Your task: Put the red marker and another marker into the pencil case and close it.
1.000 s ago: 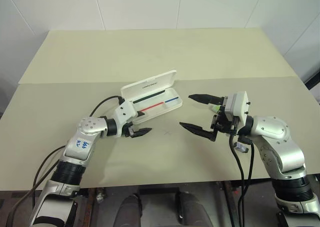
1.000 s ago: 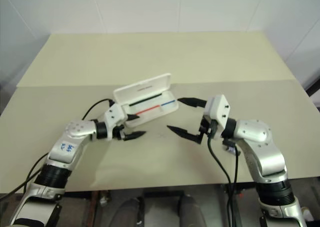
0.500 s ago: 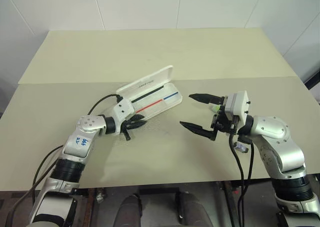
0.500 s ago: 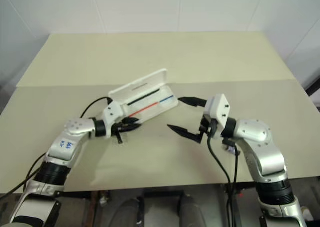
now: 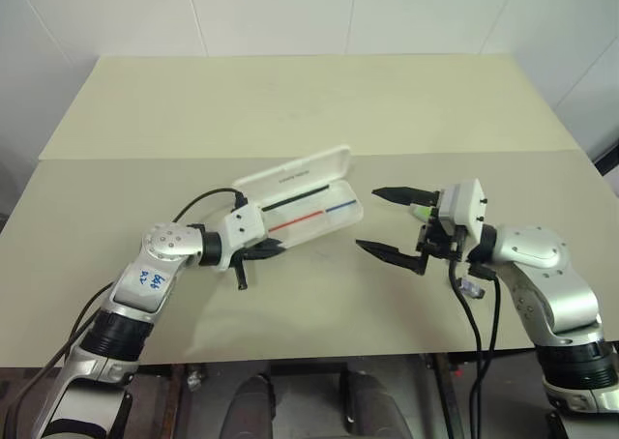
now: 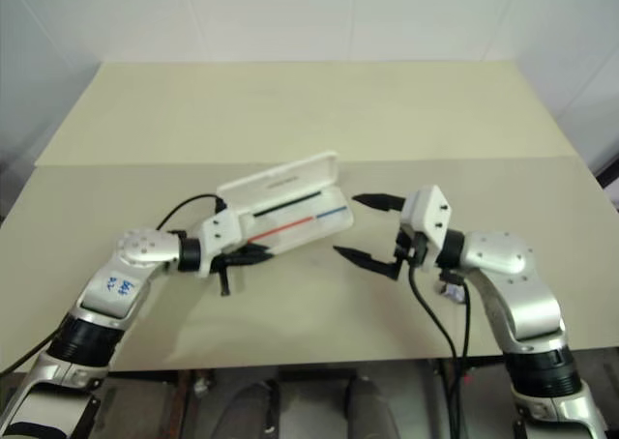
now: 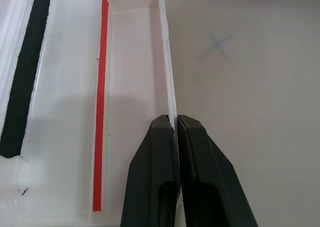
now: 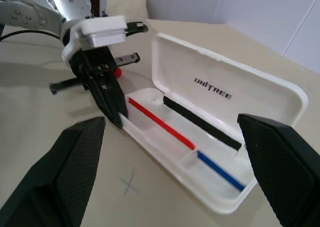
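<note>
Our left fingers pinch the open pencil case wall at mid-worktop; right fingers gape at its three o'clock. Tugging could tip the case.

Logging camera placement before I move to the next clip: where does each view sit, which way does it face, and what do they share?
Left and right eye views: on the head, looking forward and down at the table; both arms show, the open pencil case between them.
Left wrist view: along the left gripper, jaws shut on the case's front wall.
Right wrist view: across the table past the open right gripper at the left gripper.
Shared: all four show the case.
</note>
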